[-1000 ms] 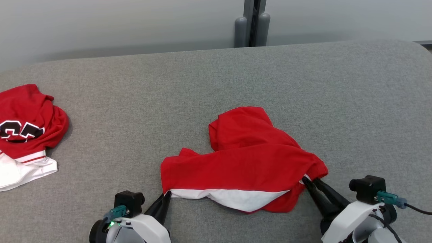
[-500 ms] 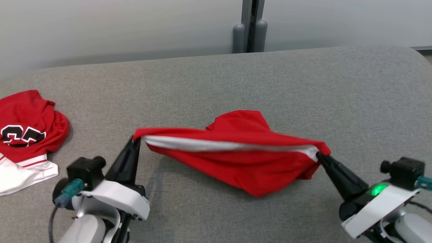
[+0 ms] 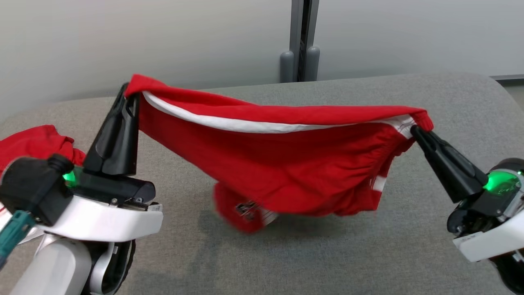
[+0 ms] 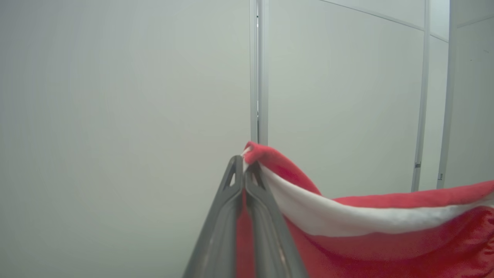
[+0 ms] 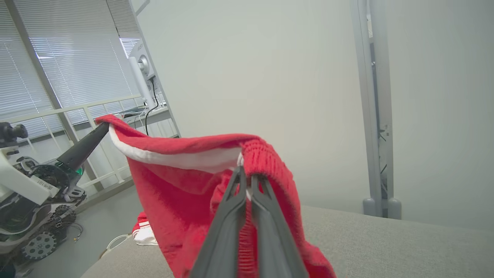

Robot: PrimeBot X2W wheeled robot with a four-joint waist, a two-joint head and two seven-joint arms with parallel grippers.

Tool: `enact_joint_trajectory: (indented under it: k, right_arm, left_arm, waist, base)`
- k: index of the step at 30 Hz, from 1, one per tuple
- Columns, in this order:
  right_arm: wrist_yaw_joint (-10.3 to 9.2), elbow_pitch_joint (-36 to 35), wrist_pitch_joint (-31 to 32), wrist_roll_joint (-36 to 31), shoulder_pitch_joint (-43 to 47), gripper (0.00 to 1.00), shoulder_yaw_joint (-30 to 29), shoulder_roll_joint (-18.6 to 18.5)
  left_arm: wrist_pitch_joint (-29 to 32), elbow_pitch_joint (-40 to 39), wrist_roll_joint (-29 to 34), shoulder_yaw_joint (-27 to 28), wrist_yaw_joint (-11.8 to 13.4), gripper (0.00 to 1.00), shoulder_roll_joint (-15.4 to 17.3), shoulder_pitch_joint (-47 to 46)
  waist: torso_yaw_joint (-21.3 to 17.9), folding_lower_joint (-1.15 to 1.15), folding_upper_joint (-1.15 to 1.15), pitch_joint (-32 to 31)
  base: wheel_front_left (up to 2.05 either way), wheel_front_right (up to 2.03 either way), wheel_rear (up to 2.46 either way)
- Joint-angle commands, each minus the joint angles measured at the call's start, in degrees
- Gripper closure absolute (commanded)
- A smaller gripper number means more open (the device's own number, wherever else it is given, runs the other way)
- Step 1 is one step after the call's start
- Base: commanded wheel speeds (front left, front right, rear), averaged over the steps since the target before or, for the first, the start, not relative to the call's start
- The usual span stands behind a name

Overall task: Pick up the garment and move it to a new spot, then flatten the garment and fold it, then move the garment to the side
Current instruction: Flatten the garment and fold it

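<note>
You're on step 1, I'd say: the pick-up. Your left gripper (image 3: 130, 93) at 10 o'clock and right gripper (image 3: 414, 129) at 3 o'clock each clamp a corner of the red garment (image 3: 286, 164), which hangs between them over the grey cushion (image 3: 327, 262). Next, carry it to a new spot.

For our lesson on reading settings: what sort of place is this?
Probably an indoor robotics lab or office: a grey padded worktable, plain partition walls, and slatted window blinds.

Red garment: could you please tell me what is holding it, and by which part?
The red garment is held by both: left end effector pinches one end of its white-trimmed edge, right end effector the other.
</note>
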Motion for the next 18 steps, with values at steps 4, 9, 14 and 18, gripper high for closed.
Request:
enact_joint_trajectory:
  k: [4, 9, 14, 18]
  right_arm:
    - [0.03, -3.4, 0.9, 1.5, 0.0, 1.00, -2.4, -1.5]
    - [0.03, -4.8, 2.2, 1.8, 1.2, 1.00, -4.0, -1.7]
    - [0.03, -3.9, 3.0, 1.1, -0.2, 1.00, -4.5, -0.6]
    - [0.03, -0.6, 3.8, 0.6, -4.0, 1.00, -3.8, 0.7]
  left_arm:
    - [1.4, -5.5, 1.7, 0.8, 1.5, 1.00, 1.5, -1.1]
    - [2.9, -8.6, 2.4, 0.4, 2.3, 1.00, 1.8, -1.3]
    - [3.6, -7.6, 2.1, -0.5, 1.5, 1.00, 1.3, -3.3]
    - [4.0, -2.8, 1.3, -1.5, -1.0, 1.00, 0.8, -8.4]
  waist:
    - [0.3, 0.00, 0.00, -1.1]
    - [0.5, 0.00, 0.00, -1.3]
    - [0.7, 0.00, 0.00, 0.0]
    - [0.7, 0.00, 0.00, 2.3]
  base:
    - [0.00, 0.00, 0.00]
    - [0.00, 0.00, 0.00]
    - [0.00, 0.00, 0.00]
    - [0.00, 0.00, 0.00]
